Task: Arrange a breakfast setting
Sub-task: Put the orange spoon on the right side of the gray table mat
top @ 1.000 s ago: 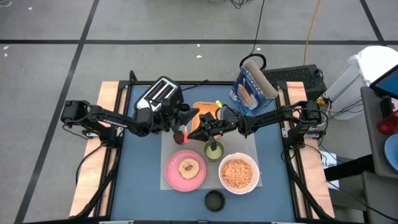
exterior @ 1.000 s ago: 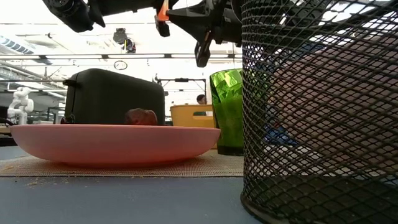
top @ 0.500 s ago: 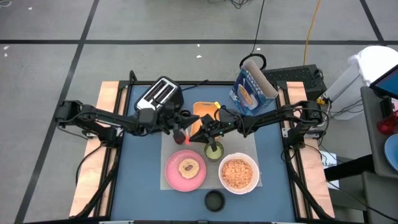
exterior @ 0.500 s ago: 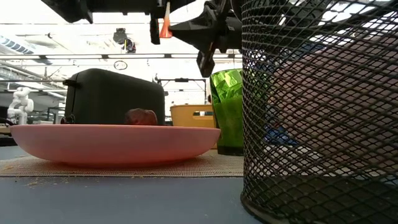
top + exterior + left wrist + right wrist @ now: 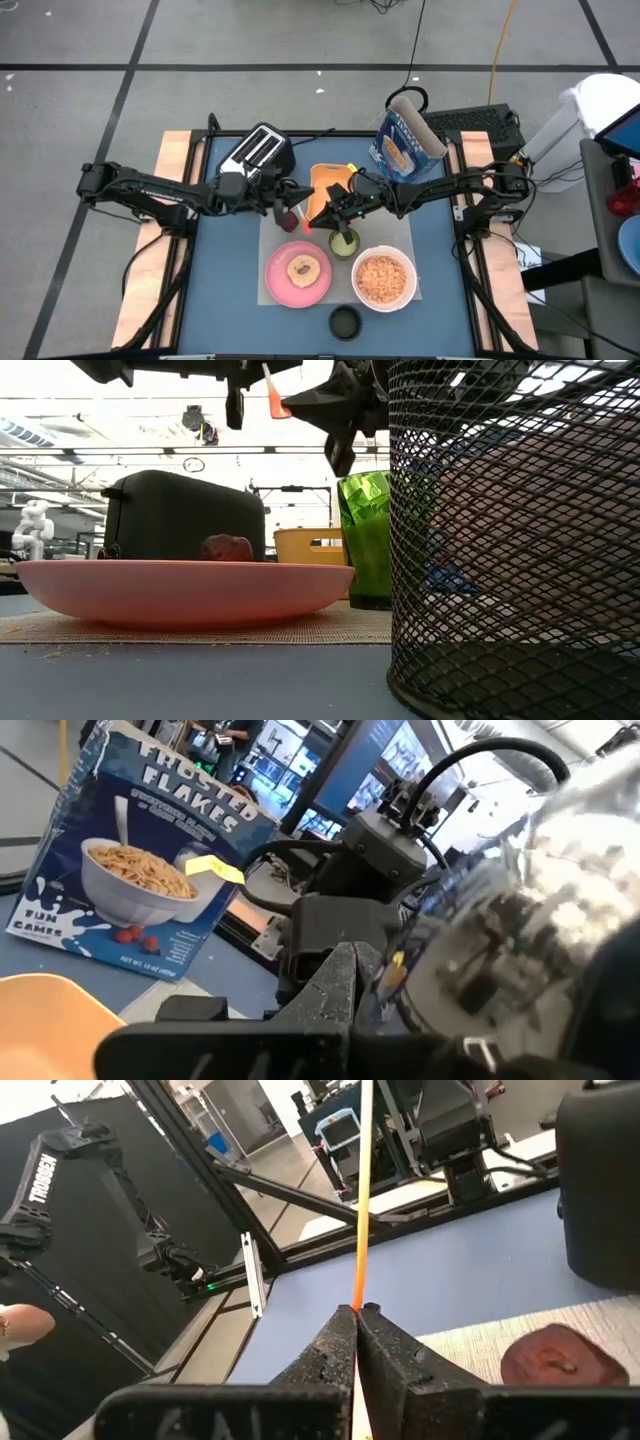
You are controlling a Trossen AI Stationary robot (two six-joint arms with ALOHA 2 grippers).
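Note:
My right gripper (image 5: 331, 210) is shut on a thin orange utensil (image 5: 326, 184), held up above the grey mat between the toaster and the green cup (image 5: 344, 243). My left gripper (image 5: 288, 199) is shut and empty just left of the tray, above the dark-red fruit (image 5: 290, 219), which lies on the mat. Toast (image 5: 303, 267) lies on the pink plate (image 5: 283, 285). The white bowl (image 5: 358, 292) holds cereal. The blue cereal box (image 5: 405, 140) stands at the far right. The spoon does not show plainly. My right gripper pinches the utensil's orange end (image 5: 360, 1295) between its two fingers, coming from the table's right and slanting down. The utensil shows in the right wrist view and runs up out of the fingers. The tray stands on the table (image 5: 274, 396).
The black-and-silver toaster (image 5: 256, 150) stands at the far left of the mat (image 5: 404, 232). A black mesh cup (image 5: 345, 322) stands at the near edge and fills the right of the low view (image 5: 510, 540).
My left gripper has barely moved and stays close beside the tray. My right gripper keeps the orange utensil lifted over the mat.

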